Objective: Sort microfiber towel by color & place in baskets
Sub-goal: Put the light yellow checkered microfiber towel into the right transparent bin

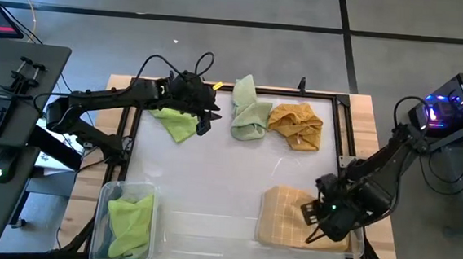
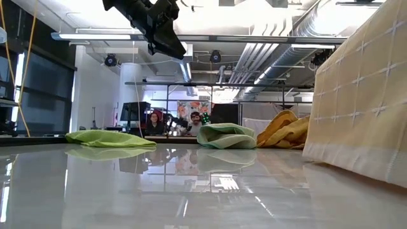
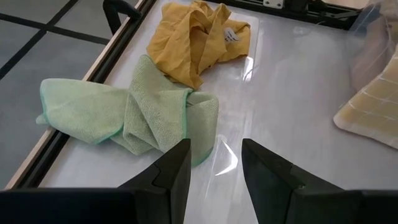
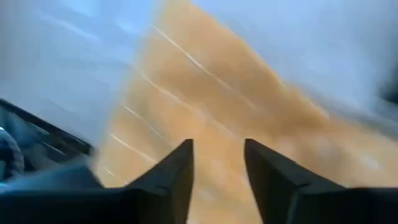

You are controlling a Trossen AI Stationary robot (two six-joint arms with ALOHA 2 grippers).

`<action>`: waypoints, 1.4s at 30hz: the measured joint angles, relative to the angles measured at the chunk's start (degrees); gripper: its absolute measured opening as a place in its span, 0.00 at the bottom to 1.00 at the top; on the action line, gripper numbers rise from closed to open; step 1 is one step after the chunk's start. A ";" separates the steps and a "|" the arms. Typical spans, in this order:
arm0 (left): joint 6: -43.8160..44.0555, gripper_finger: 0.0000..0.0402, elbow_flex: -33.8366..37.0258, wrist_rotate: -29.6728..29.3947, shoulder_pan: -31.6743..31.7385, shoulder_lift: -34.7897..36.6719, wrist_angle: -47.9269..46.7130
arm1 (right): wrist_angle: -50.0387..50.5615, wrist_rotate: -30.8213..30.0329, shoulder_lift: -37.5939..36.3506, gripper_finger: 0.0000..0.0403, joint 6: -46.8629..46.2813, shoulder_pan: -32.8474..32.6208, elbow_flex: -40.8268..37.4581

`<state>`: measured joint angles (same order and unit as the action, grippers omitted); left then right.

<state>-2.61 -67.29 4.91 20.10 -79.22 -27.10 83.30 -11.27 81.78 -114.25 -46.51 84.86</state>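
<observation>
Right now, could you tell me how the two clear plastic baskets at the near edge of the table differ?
The left see-through plastic basket holds a bright green bunched towel; the right see-through plastic basket holds a pale yellow checked towel. The green towel sits inside the left one, while the yellow towel spills over the right one's rim. Both stand along the white table's near edge.

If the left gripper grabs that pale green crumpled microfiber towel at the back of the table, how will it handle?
The pale green crumpled microfiber towel lies in soft folds, so it will probably hang limp from any pinch. It looks light, and the glossy white table surface may let it slide if nudged. One corner meets the mustard yellow bunched towel, which might drag along.
</observation>
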 joint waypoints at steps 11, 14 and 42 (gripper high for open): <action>0.98 0.32 0.01 0.04 -0.39 0.00 -0.97 | -13.06 -8.21 0.78 0.58 34.80 16.99 -1.08; 0.95 0.32 0.00 0.02 -0.39 0.00 -0.67 | -13.92 -0.76 1.08 0.59 44.29 23.64 -1.33; 0.93 0.32 0.01 0.00 -0.42 0.00 -3.01 | -11.88 45.83 25.35 0.59 75.71 46.87 -1.36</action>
<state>-1.69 -67.29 4.91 19.68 -79.22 -30.11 71.42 34.56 107.13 -38.54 0.37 83.50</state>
